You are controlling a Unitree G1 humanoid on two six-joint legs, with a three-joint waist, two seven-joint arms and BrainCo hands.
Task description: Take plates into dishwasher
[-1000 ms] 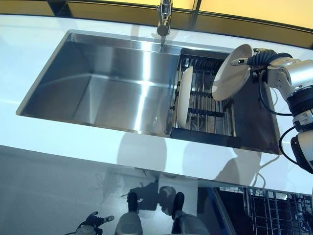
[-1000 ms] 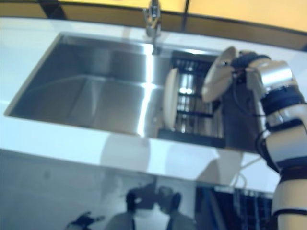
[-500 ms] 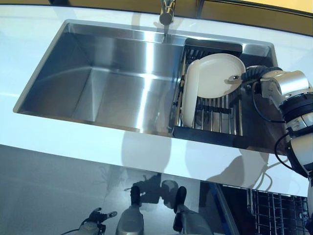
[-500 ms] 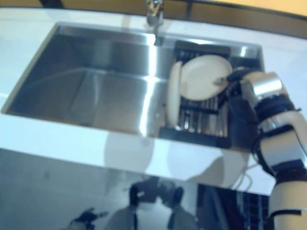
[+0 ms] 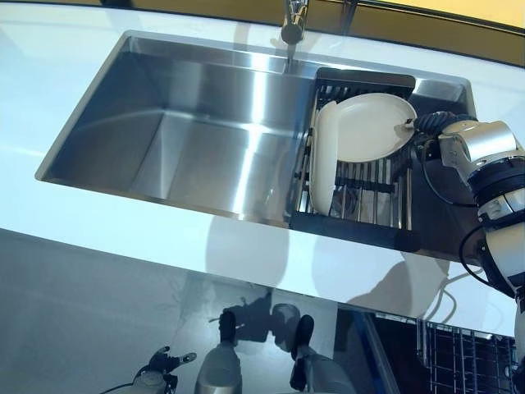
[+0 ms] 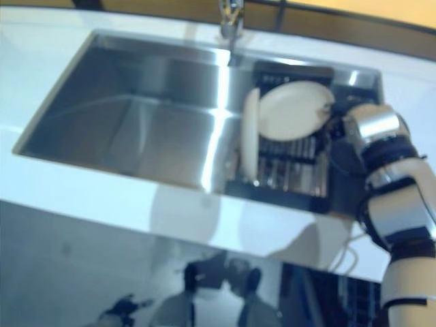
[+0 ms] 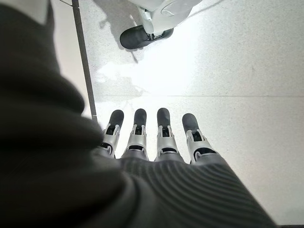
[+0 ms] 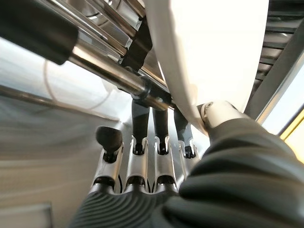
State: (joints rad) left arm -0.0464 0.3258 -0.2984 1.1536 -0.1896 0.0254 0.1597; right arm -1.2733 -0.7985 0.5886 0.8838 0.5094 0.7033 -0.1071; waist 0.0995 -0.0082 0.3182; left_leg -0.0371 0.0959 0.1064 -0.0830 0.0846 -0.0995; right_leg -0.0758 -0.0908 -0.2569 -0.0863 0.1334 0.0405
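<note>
- The white desk (image 5: 246, 254) carries a steel sink (image 5: 189, 139); the wire rack (image 5: 361, 201) sits in the sink's right end, and part of the dishwasher basket (image 5: 467, 361) shows low on the right, well apart from it.
- Two plates are at the rack: one plate (image 5: 321, 172) stands on edge in the wires, and the held plate (image 5: 369, 127) leans tilted above it.
- The right hand (image 5: 426, 125) pinches the held plate's rim, thumb on the face, fingers (image 8: 137, 142) behind.
- To do this step well, the pinch should stay firm and the plate should lift clear of the wires and its neighbour before swinging toward the basket.
- The left hand (image 7: 156, 137) hangs over the floor, fingers relaxed, holding nothing.
</note>
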